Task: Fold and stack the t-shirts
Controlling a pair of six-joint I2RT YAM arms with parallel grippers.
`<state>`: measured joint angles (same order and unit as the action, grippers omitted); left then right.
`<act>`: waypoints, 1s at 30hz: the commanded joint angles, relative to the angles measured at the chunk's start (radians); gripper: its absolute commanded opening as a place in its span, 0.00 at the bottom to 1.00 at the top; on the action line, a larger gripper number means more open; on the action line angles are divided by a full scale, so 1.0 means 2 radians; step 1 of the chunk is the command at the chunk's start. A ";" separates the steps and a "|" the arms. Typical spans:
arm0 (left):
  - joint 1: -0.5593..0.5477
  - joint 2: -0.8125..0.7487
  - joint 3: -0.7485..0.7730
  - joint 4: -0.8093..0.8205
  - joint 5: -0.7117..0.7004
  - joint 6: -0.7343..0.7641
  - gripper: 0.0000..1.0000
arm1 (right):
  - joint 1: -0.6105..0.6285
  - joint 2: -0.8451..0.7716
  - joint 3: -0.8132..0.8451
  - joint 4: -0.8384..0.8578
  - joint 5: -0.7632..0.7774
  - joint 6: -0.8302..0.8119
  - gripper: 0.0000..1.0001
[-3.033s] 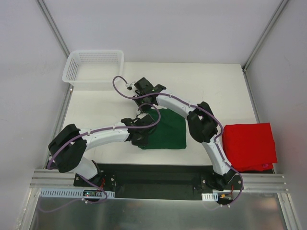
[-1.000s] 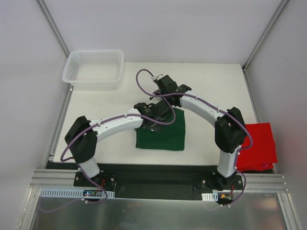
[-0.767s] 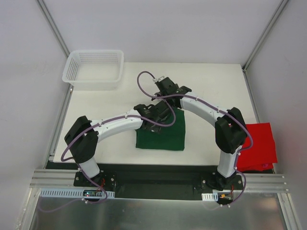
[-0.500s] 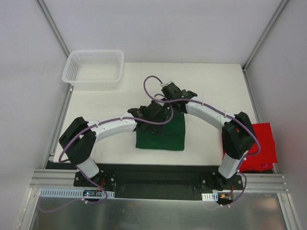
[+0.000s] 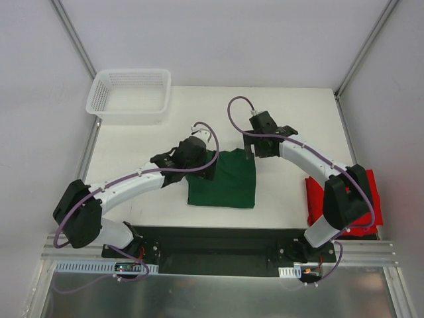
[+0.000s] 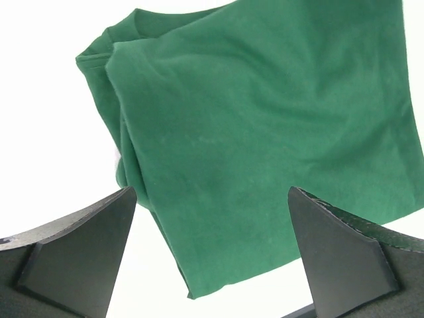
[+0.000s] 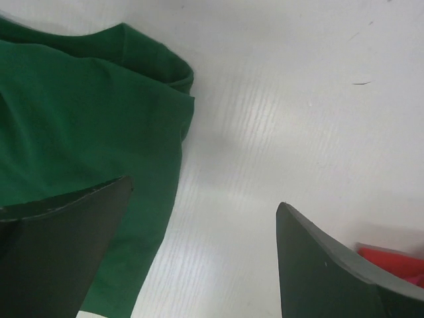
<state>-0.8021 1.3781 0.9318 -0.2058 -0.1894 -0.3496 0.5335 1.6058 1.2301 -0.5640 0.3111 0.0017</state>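
While both arms reach over the white tabletop (image 5: 132,149), two t-shirts lie on it, one of each colour. The dark forest-green cotton t-shirt (image 5: 228,184) is folded into a rough rectangle near the middle of the table, towards its near edge. The bright red cotton t-shirt (image 5: 314,203) lies flat at the right near corner, well apart from the green one and partly hidden under the right arm's elbow. One white plastic mesh basket (image 5: 98,101) stands at the far left corner, away from both shirts. There are two white-and-black arms, each trailed by one purple cable. The left gripper (image 5: 207,165) hangs over the green shirt's far left corner with its two black fingers spread wide and nothing between them. In the left wrist view the left gripper (image 6: 211,191) frames the green shirt (image 6: 265,126), whose folded layers show along its left edge. The right gripper (image 5: 257,147) is likewise spread wide and grips nothing, just beside the green shirt's far right corner. In the right wrist view the right gripper (image 7: 204,193) frames that corner of the green shirt (image 7: 79,132), bare table, and a sliver of the red shirt (image 7: 397,262) at the lower right. Small coloured patches on the metal rail (image 5: 218,255) by each arm's base are too small to read.
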 commanded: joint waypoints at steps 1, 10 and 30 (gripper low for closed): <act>0.033 0.031 0.002 0.013 0.034 -0.017 0.99 | -0.005 -0.020 -0.023 0.023 -0.050 0.031 0.96; 0.064 0.139 0.046 0.015 0.045 -0.009 0.99 | -0.008 -0.096 -0.103 0.076 -0.121 0.054 0.96; 0.106 0.154 0.067 -0.073 -0.057 -0.003 0.99 | 0.010 -0.140 -0.102 0.082 -0.175 0.023 0.96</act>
<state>-0.6064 1.7176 1.0431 -0.2478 -0.2031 -0.3492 0.5446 1.3380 0.9871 -0.3992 -0.0250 0.0662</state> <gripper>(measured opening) 0.993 0.961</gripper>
